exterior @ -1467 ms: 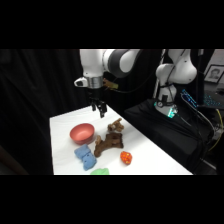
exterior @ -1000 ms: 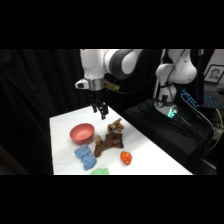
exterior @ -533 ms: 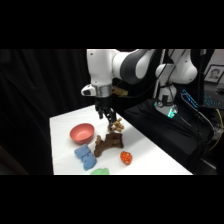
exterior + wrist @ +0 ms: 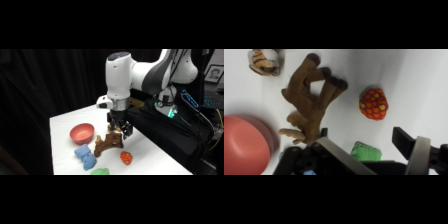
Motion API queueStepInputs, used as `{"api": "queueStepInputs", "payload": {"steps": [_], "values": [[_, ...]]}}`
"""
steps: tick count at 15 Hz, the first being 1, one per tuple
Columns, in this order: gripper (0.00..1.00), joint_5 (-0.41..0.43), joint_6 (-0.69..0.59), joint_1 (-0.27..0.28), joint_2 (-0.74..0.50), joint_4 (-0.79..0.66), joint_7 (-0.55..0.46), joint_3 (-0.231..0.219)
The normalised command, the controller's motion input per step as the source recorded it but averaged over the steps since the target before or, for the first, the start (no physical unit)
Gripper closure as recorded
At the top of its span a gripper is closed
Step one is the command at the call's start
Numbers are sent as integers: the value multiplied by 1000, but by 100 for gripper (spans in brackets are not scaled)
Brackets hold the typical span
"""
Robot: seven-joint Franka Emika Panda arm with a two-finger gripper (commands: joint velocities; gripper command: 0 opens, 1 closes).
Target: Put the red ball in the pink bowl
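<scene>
The red ball (image 4: 126,158), orange-red with lighter specks, lies on the white table near its front edge. In the wrist view the red ball (image 4: 373,104) sits right of the brown figure. The pink bowl (image 4: 82,133) stands at the table's left and is empty; only part of the pink bowl (image 4: 244,145) shows at the wrist view's left edge. My gripper (image 4: 120,131) hangs high above the table, beside the brown figure, up and left of the ball. In the wrist view the gripper (image 4: 361,137) is open and holds nothing.
A brown lumpy figure (image 4: 107,143) lies between bowl and ball, left of the gap between the fingers in the wrist view. A blue block (image 4: 85,156) and a green piece (image 4: 100,171) sit at the front. A striped orange toy (image 4: 265,61) lies beyond the figure.
The arm has swung right, toward the table's middle, and come down. The gripper went from above the bowl's far side to well above the table, beside the brown figure. Nothing on the table has moved.
</scene>
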Motion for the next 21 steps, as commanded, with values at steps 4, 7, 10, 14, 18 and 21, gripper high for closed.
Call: {"api": "queueStepInputs", "payload": {"steps": [4,7,10,14,18,21], "values": [[0,51,295,89,22,-139,152,57],[0,93,317,50,77,-99,79,40],[0,75,332,43,143,-47,54,22],[0,77,281,33,184,26,25,7],[0,94,227,32,188,69,-14,15],[0,124,201,11,203,105,-73,35]]}}
